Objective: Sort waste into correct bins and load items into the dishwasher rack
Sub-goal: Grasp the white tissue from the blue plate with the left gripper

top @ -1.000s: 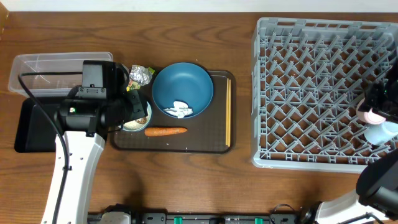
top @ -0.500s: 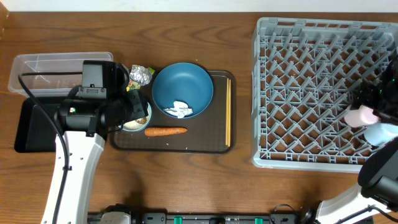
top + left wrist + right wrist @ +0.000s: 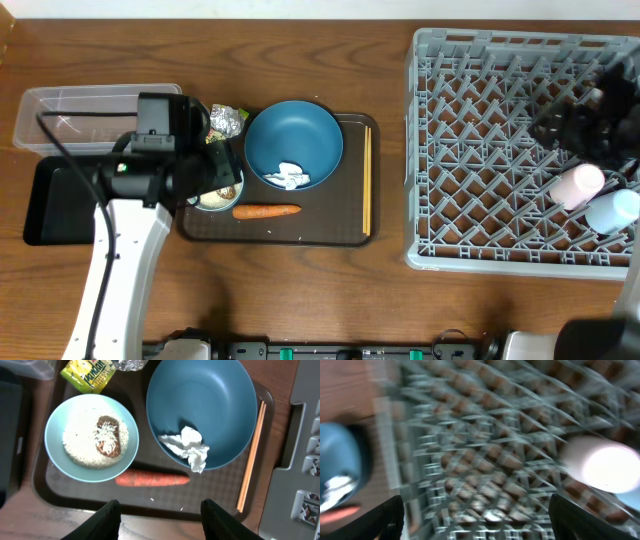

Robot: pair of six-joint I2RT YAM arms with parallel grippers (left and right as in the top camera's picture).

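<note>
Through heavy blur the right hand (image 3: 475,505) shows spread and empty; the pinkish-white cup (image 3: 577,186) lies in the dishwasher rack (image 3: 480,120) beside the light-blue cup (image 3: 612,210). The left hand (image 3: 160,506), spread too, hangs over the rice bowl, its arm hiding half the bowl (image 3: 90,437) overhead.

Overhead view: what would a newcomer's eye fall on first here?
The big grey dishwasher rack on the right catches the eye first; a pinkish-white cup and a light-blue cup sit near its right edge. Next comes the blue bowl on the dark brown tray at centre, with white tissue in it and an orange carrot beside it.
</note>
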